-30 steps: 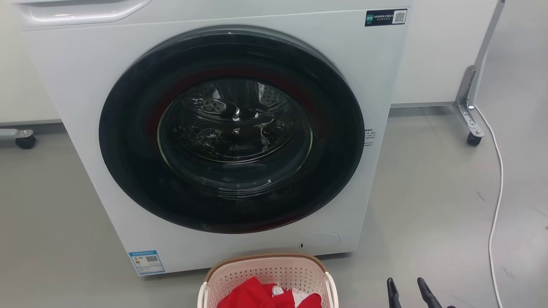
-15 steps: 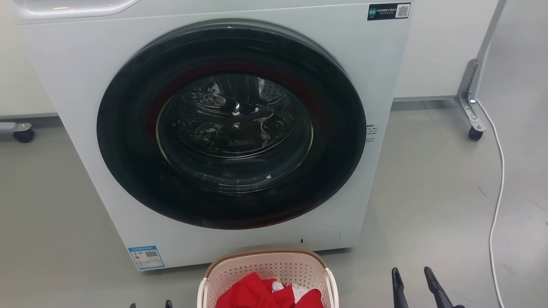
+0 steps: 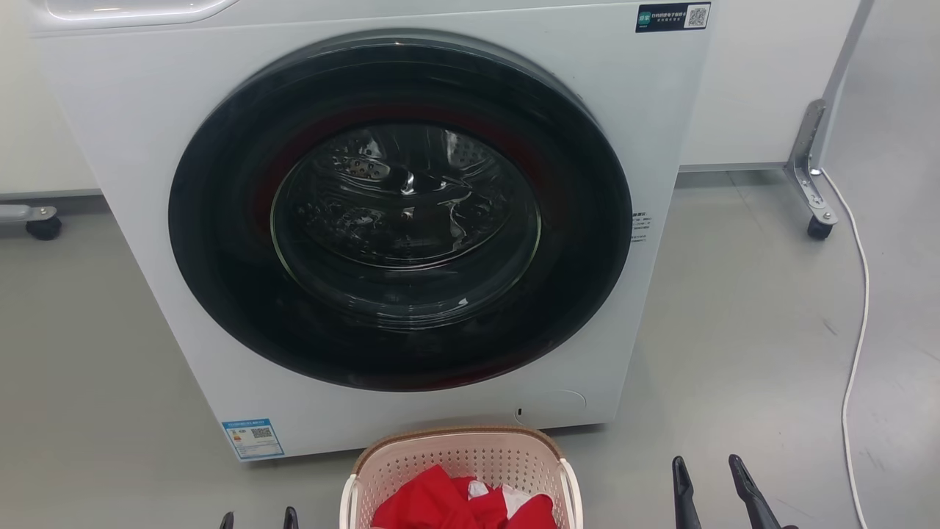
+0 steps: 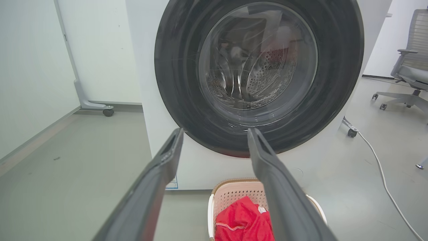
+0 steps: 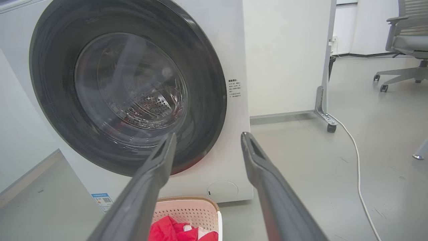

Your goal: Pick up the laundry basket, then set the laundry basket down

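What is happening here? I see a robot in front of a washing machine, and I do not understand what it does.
The robot faces a white washer whose round door is closed. The laundry basket, with red clothes inside, sits low just in front of the washer. The left gripper and the right gripper are both open, one on each side of the basket, and neither touches it. The basket is not yet picked up.
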Motion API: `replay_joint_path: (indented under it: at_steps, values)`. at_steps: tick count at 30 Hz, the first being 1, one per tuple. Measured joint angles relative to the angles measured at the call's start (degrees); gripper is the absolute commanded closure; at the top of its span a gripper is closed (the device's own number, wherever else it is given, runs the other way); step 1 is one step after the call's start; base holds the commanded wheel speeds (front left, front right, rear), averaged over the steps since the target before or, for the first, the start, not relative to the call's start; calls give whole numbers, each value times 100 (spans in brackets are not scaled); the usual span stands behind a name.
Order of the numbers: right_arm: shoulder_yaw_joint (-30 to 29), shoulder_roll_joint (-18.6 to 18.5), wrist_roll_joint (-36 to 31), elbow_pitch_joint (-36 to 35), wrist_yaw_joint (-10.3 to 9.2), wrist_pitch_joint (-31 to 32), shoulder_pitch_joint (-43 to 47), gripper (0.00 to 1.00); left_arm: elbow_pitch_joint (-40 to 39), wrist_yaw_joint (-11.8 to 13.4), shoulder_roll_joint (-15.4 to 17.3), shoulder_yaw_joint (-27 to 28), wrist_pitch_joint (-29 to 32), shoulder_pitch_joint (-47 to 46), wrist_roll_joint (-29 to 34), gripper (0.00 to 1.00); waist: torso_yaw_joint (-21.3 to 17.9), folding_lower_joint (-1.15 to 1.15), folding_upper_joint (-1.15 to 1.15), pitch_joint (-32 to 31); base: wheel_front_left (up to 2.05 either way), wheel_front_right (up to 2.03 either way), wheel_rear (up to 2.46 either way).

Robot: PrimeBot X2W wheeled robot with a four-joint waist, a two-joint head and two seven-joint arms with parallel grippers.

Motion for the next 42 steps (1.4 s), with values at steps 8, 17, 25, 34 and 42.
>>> replay_joint_path:
  at_steps: [8,17,25,34,42]
  values:
    - [5,24,-43,57,0,12,9,100,29,-4,-16,9,11,8,-8,100,-4,0,0,18,0,0,0]
    - [-119,26,242,338,60,107,107,100,322,-66,-37,49,110,-8,-270,100,5,0,0,53,0,0,0]
    - [-287,34,883,437,162,269,-15,100,433,-168,-48,162,285,-138,-923,100,22,1,0,102,0,0,0]
    - [-509,51,1657,541,305,475,-162,100,569,-314,-60,287,492,-340,-1695,100,40,1,0,154,0,0,0]
    - [-709,63,2324,660,412,670,-275,100,689,-414,-66,399,672,-537,-2376,100,55,1,0,200,0,0,0]
